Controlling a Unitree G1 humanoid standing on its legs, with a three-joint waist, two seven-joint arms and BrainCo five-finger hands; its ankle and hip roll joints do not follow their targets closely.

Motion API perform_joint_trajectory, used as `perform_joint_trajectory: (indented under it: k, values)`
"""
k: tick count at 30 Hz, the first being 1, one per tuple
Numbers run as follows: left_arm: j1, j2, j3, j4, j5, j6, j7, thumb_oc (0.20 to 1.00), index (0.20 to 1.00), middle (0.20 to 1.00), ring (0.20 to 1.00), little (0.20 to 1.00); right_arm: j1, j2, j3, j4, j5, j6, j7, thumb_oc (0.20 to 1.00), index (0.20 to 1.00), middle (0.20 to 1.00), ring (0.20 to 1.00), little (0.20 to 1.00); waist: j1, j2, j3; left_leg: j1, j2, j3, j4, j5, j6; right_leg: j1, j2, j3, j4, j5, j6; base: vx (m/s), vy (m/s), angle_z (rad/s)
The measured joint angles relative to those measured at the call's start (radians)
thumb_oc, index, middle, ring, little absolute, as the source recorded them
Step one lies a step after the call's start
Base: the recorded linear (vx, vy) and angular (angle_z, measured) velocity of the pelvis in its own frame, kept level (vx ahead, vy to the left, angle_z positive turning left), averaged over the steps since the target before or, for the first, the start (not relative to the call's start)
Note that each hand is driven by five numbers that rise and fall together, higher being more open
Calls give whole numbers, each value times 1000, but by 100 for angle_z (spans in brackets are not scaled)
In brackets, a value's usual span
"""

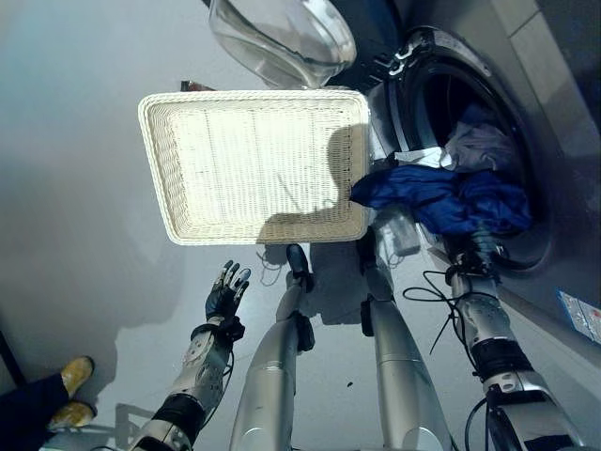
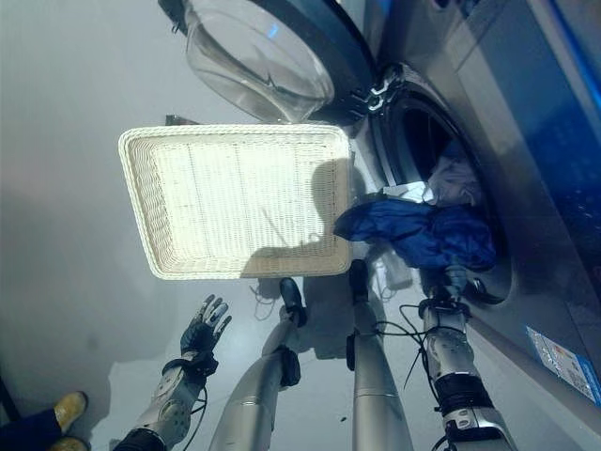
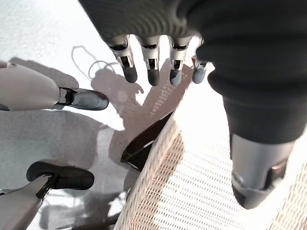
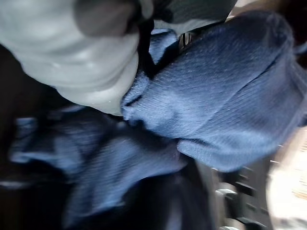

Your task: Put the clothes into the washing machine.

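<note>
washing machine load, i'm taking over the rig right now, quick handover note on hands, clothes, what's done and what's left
Left hand: open, idle above the floor, near the front edge of the white wicker basket.
Right hand: buried in the blue garment at the drum mouth; gripping it.
Clothes: the blue garment hangs half over the rim of the washing machine; a pale grey garment lies behind it in the drum.
Done: basket looks emptied, door open.
Left: push the blue garment fully inside, withdraw the arm, probably close the door.
</note>
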Motion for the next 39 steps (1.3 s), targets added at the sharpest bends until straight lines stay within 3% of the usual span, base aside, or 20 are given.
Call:
perform_joint_trajectory:
  k: [4, 5, 8, 13, 15, 16, 17, 18, 21, 22, 26, 29, 33, 36, 39]
  values:
    - [-2, 10, -25, 4, 0, 4, -3, 1000, 1000, 1000, 1000, 1000, -169, -56, -20, 183, 16, 7, -226, 200, 200, 200, 200, 200, 20, 0, 0, -5, 5, -16, 30, -13, -2, 12, -1, -15, 5, -4, -15, 67, -135, 8]
    - [-2, 25, -44, 0, 0, 8, -7, 1000, 1000, 1000, 1000, 1000, -241, -92, -22, 265, 16, 7, -320, 200, 200, 200, 200, 200, 32, 1, 0, -7, 7, -18, 39, -18, -6, 11, -2, -17, 9, -5, -17, 71, -121, 7]
    - [1, 89, -86, -31, -5, 21, -16, 1000, 1000, 1000, 1000, 1000, -366, -163, -39, 427, -10, -54, -478, 200, 200, 200, 200, 200, 77, 6, 2, -46, -2, -28, 82, -36, -1, -17, -13, -23, 28, -8, -21, 73, -120, 9]
    - [9, 165, -105, -88, -17, 49, -21, 1000, 1000, 1000, 1000, 1000, -461, -289, -24, 466, -19, -71, -526, 200, 200, 200, 200, 200, 85, 17, 10, -104, -27, -23, 103, -38, 21, -60, -46, -25, 24, 8, 2, 52, -54, 6]
    - [14, 172, -98, -106, -38, 51, -25, 1000, 1000, 1000, 1000, 1000, -461, -319, -32, 419, -12, -187, -492, 200, 200, 200, 200, 200, 89, 20, 13, -131, -33, -19, 119, -45, 38, -81, -52, -22, 25, 15, 11, 70, 9, -1]
    - [22, 180, -98, -123, -47, 51, -25, 1000, 1000, 1000, 1000, 1000, -451, -322, -57, 375, -6, -300, -477, 489, 489, 489, 489, 489, 91, 19, 13, -150, -34, -12, 130, -46, 43, -98, -54, -18, 26, 17, 14, 61, 34, -6]
    - [20, 180, -101, -127, -49, 53, -23, 1000, 1000, 1000, 1000, 1000, -441, -322, -86, 342, 0, -373, -473, 846, 846, 846, 846, 846, 103, 19, 13, -159, -34, -3, 137, -50, 49, -108, -55, -14, 29, 21, 10, 64, 72, -15]
    - [21, 181, -101, -137, -56, 60, -24, 1000, 1000, 1000, 1000, 1000, -440, -322, -119, 321, 13, -467, -480, 1000, 1000, 1000, 1000, 1000, 118, 18, 14, -168, -33, 4, 153, -63, 53, -121, -55, -10, 41, 21, 9, 46, 74, -19]
    - [19, 183, -108, -137, -57, 74, -24, 1000, 1000, 1000, 1000, 1000, -492, -321, -125, 358, 81, -601, -516, 1000, 1000, 1000, 1000, 1000, 129, 18, 14, -172, -33, -1, 191, -98, 49, -129, -59, -11, 57, 14, 6, 25, 54, -25]
    - [16, 188, -115, -140, -61, 75, -24, 1000, 1000, 1000, 1000, 1000, -502, -322, -125, 359, 98, -611, -514, 1000, 1000, 1000, 1000, 1000, 129, 18, 14, -172, -35, -7, 196, -101, 46, -129, -61, -12, 57, 14, 6, 16, 29, -20]
    - [-2, 193, -119, -164, -84, 84, -24, 1000, 1000, 1000, 1000, 1000, -503, -320, -125, 362, 173, -615, -504, 1000, 1000, 1000, 1000, 1000, 123, 19, 13, -172, -47, -54, 215, -109, 35, -128, -73, -22, 89, -5, 8, 20, 19, 6]
    - [-3, 211, -123, -165, -84, 100, -24, 1000, 1000, 1000, 1000, 1000, -499, -315, -148, 374, 182, -577, -544, 1000, 1000, 1000, 1000, 1000, 124, 19, 13, -172, -47, -64, 221, -108, 37, -128, -76, -35, 106, -10, 5, 13, -4, 12]
    - [-3, 225, -140, -153, -87, 114, -24, 1000, 1000, 1000, 1000, 1000, -492, -303, -156, 442, 182, -466, -557, 1000, 1000, 1000, 1000, 1000, 126, 20, 13, -163, -46, -80, 235, -105, 38, -112, -80, -56, 127, -18, -2, 5, 8, 14]
    - [-1, 222, -161, -150, -87, 117, -23, 1000, 1000, 1000, 1000, 1000, -486, -303, -156, 492, 182, -344, -474, 1000, 1000, 1000, 1000, 1000, 120, 21, 12, -141, -54, -83, 228, -98, 43, -90, -89, -60, 132, -25, 3, -5, 12, 12]
    - [-1, 215, -160, -149, -86, 116, -22, 1000, 1000, 1000, 1000, 1000, -490, -306, -156, 486, 176, -297, -413, 1000, 1000, 1000, 1000, 1000, 104, 21, 12, -143, -62, -80, 207, -85, 48, -96, -99, -62, 129, -27, 14, -20, 23, 11]
